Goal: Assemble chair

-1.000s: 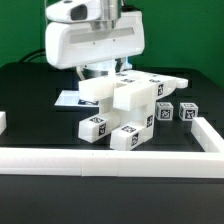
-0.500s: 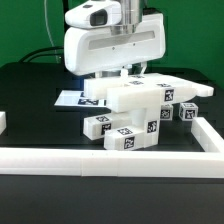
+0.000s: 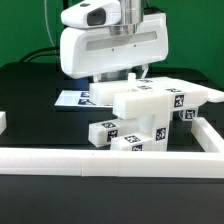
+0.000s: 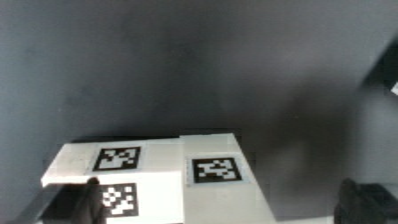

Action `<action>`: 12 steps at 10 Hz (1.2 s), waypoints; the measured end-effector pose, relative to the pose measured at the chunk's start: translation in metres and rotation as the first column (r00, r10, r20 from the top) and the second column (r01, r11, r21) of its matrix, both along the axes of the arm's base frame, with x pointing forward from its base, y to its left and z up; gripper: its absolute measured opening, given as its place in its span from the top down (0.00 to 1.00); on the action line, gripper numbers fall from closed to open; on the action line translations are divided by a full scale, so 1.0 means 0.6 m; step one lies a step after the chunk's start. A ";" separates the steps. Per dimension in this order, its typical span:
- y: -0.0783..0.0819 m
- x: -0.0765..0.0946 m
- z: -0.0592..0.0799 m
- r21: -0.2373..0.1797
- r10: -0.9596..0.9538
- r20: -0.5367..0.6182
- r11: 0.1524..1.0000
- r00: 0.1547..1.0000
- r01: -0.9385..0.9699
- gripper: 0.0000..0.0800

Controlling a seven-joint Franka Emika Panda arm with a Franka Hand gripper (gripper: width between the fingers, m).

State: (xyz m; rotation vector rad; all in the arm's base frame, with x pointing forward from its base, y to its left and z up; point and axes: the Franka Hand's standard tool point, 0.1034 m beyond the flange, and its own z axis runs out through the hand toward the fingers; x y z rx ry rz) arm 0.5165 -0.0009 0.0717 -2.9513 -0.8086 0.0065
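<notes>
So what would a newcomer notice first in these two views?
The eye goes first to the half-built chair, a cluster of white tagged blocks in the middle of the black table, just behind the white border rail. Directly above it hangs the claw with its bulky white housing, jaws open. The wrist view shows a three-tagged chair block close by one finger.

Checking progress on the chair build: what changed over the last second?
The gripper shifted toward the exterior view's right, and the chair travelled with it, right and nearer the border rail, now partly hiding the loose tagged blocks. The jaws stand open astride it, so this looks like a push, not a grip. The marker board and rail stayed put.
</notes>
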 end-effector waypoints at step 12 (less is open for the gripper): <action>0.057 0.039 -0.008 -0.009 -0.324 -0.127 0.945 0.937 0.326 0.18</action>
